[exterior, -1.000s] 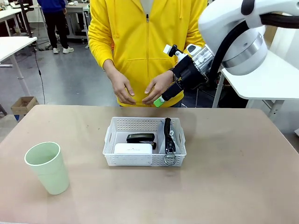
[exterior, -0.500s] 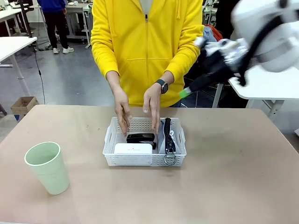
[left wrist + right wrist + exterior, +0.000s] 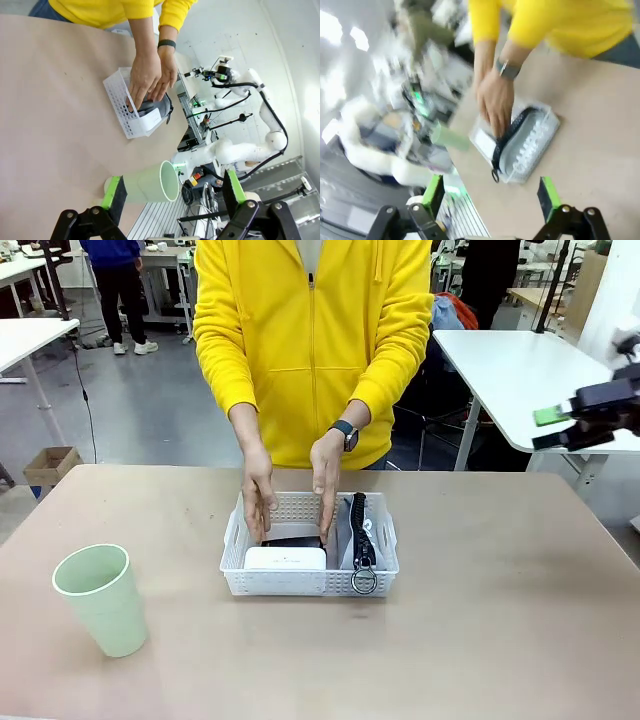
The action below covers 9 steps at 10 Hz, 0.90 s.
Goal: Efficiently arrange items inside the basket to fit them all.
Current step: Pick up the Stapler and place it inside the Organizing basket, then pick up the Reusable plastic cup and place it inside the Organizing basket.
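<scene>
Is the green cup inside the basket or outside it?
Outside. The cup stands upright on the table, left of the basket and apart from it.

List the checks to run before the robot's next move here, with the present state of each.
1. Basket free of the person's hands: not ok, both reach inside.
2. Cup upright on the table, outside the basket: ok.
3. Room for the cup beside white box and pouch: cannot tell, hands cover it.
4. Left gripper jaws open: ok.
5. Right gripper away from basket, jaws open: ok.
</scene>
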{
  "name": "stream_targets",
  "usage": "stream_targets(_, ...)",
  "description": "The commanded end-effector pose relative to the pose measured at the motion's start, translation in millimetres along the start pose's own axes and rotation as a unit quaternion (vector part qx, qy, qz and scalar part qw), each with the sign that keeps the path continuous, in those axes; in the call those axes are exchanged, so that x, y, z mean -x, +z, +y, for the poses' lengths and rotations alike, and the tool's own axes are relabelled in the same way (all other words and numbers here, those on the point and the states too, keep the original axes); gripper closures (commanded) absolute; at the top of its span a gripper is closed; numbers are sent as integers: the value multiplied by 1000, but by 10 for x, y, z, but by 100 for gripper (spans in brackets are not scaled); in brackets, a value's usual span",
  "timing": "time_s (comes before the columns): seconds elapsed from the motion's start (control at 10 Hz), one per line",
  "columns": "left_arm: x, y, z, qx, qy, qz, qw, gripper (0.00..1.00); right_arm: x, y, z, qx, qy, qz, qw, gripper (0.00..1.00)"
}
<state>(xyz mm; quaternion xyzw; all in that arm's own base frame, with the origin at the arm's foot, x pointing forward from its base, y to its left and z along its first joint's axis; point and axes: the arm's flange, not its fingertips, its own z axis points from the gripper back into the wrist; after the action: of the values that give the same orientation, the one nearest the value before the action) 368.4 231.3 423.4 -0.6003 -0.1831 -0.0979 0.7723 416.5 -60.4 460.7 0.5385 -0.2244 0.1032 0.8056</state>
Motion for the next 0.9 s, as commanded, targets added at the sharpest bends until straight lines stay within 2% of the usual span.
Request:
stream_targets(0.0,11,-11,-24,-2,-1,3,1000,0,6,77,-382,-51,-90,-124,987,0)
stream_targets(0.1,11,-11,-24,-2,-1,3,1000,0,57,99,-499,-51,-122,-158,979,0)
stream_targets(0.2,11,-11,-24,-2,-1,3,1000,0,34,145,-284,-19,-54,-53,997,0)
stream_targets(0.8,11,-11,-24,-2,-1,3,1000,0,34,145,-284,-19,-54,-53,997,0)
